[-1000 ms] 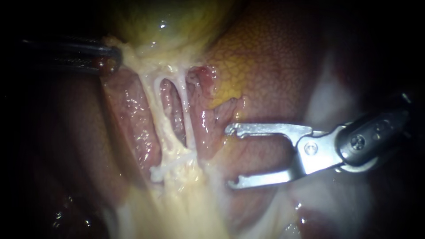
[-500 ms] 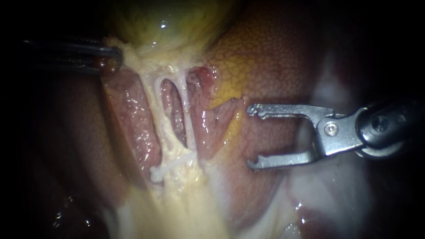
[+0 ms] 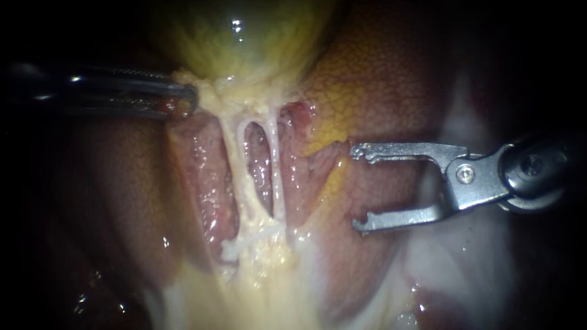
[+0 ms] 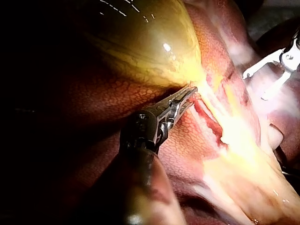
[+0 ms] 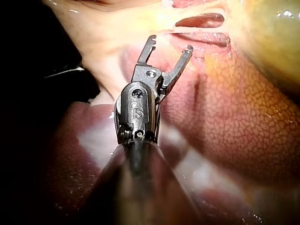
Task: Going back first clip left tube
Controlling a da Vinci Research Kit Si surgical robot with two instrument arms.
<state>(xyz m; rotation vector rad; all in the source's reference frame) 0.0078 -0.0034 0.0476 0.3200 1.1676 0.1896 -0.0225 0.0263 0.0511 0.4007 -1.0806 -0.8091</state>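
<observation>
My right instrument [image 3: 359, 189] enters from the right edge of the endoscope view. Its two jaws stand wide apart and hold nothing. Each jaw ends in a small hooked tip. Both tips hang over the liver [image 3: 391, 79], to the right of the dissected groove and clear of both tubes. A red fold [image 3: 309, 165] at the groove's right edge lies between the tips and the right tube [image 3: 276, 174].

The left tube [image 3: 235, 162] is a pale strand running from the base of the gallbladder [image 3: 244, 36] down to the yellow fat [image 3: 263, 269] below. The thinner right tube runs just beside it. A narrow slit-shaped window [image 3: 257, 162] separates the two along most of their length; they meet at the top and bottom. The left tube lies beyond the right tube as seen from my open jaws.

My left instrument [image 3: 183, 101] enters from the left edge. Its jaws are clamped on pale tissue [image 3: 205, 91] at the gallbladder's lower left margin, near the left tube's upper end. On the left tube's other side, the glistening groove wall [image 3: 202, 183] lies close.
</observation>
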